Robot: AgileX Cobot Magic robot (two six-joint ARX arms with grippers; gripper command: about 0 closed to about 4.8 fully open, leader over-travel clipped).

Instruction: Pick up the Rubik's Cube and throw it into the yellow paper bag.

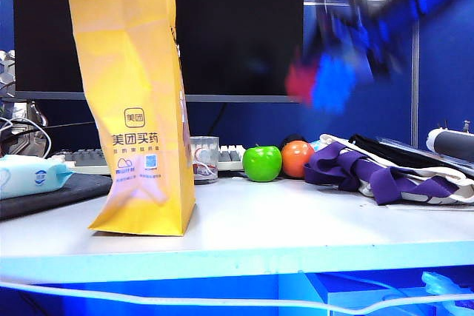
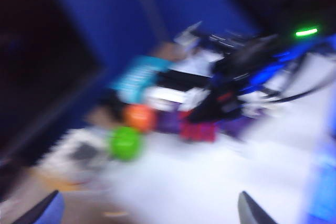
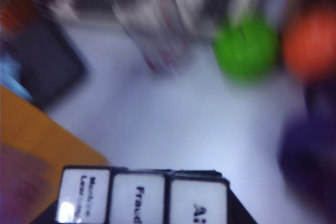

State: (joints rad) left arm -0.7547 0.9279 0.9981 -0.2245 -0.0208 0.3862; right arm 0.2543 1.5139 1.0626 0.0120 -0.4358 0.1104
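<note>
Aloft, the right end effector [image 1: 337,72] grips the Rubik's Cube [image 1: 324,81].

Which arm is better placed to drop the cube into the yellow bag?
Right. Its hand holds the Rubik's Cube raised beside the yellow paper bag; the left hand is open and empty.

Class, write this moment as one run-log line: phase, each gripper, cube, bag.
phase: carrying | right gripper: raised, shut on Rubik's Cube | left gripper: open, empty | yellow paper bag: upright on table, cube not yet in
</note>
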